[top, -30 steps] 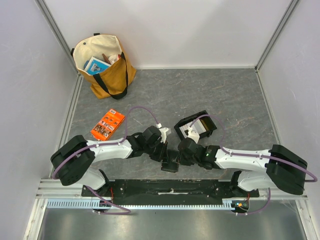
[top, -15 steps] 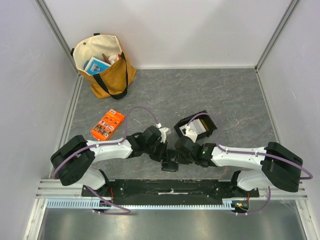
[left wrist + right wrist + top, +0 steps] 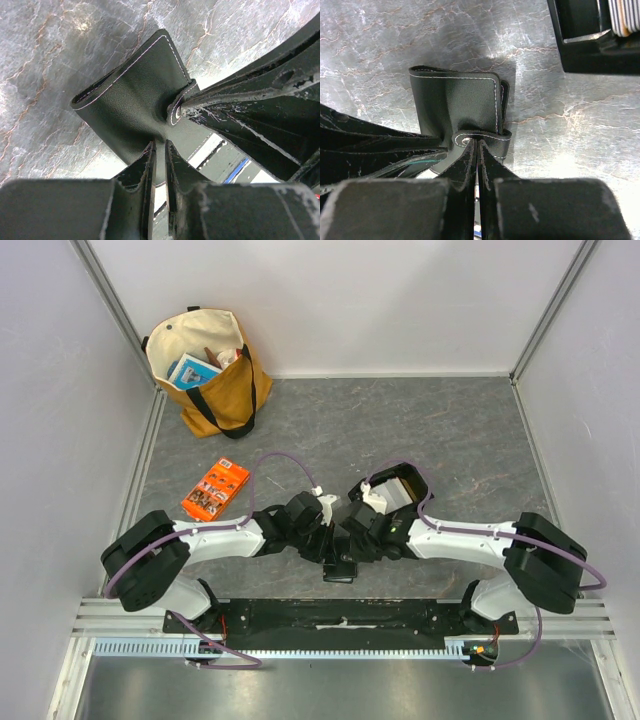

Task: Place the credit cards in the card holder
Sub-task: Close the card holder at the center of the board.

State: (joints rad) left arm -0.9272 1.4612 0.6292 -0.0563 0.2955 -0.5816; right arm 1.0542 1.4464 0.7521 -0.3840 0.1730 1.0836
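Here, the card holder (image 3: 455,105) is clamped by the left gripper (image 3: 159,150) and its 3 o'clock snap tab (image 3: 481,136) pinched by the right gripper (image 3: 478,146), presumably for unfastening.

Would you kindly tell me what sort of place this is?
Probably a lab robot cell: left arm and right arm bolted to a marbled grey table, plain white walls boxing it in, and a tote bag as prop.

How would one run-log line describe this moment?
left end effector: shut on wallet | right end effector: shut on wallet snap tab | cards: in black tray
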